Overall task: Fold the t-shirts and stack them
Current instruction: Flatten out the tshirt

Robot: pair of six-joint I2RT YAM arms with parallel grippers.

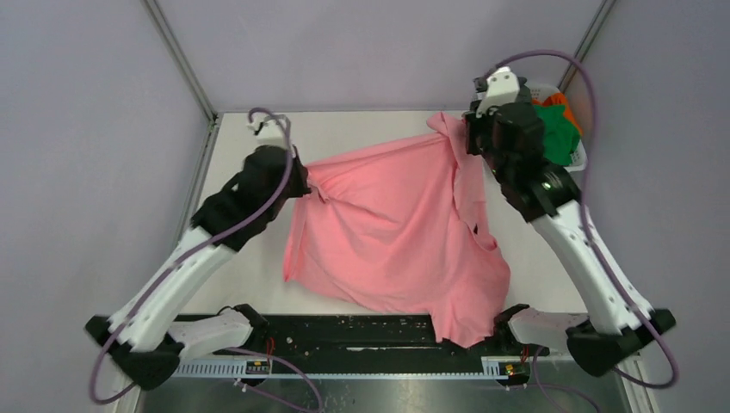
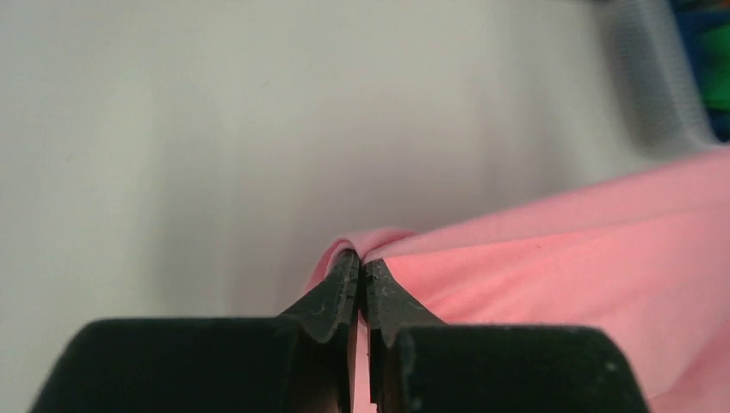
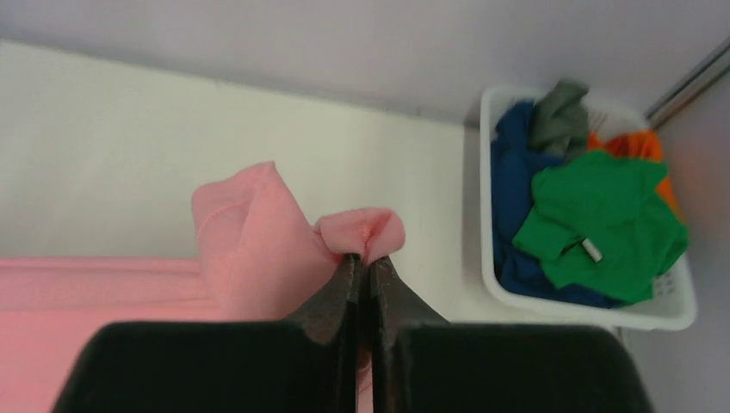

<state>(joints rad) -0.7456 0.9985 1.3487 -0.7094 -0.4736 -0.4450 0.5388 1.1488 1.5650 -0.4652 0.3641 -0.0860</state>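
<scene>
- 2 grippers are each pinching cloth: the left gripper (image 2: 360,261) has its jaws pressed together on a fold of the light pink t-shirt (image 1: 396,232), and the right gripper (image 3: 363,261) is clamped on a bunched corner of the same shirt.
- Between them the held edge runs across the table (image 1: 370,129) from left to right, with the right end set further back than the left.
- From that edge the shirt's body trails toward the arm bases, its low right corner reaching the near edge of the table.
- My judgement: laying it flat calls for both arms to move together and draw the cloth back from the near edge.
- Just right of the right gripper, the basket (image 3: 585,310) holds 4 more shirts: the green shirt (image 3: 603,219), dark blue shirt (image 3: 512,155), grey shirt (image 3: 559,107) and orange shirt (image 3: 641,146).
</scene>
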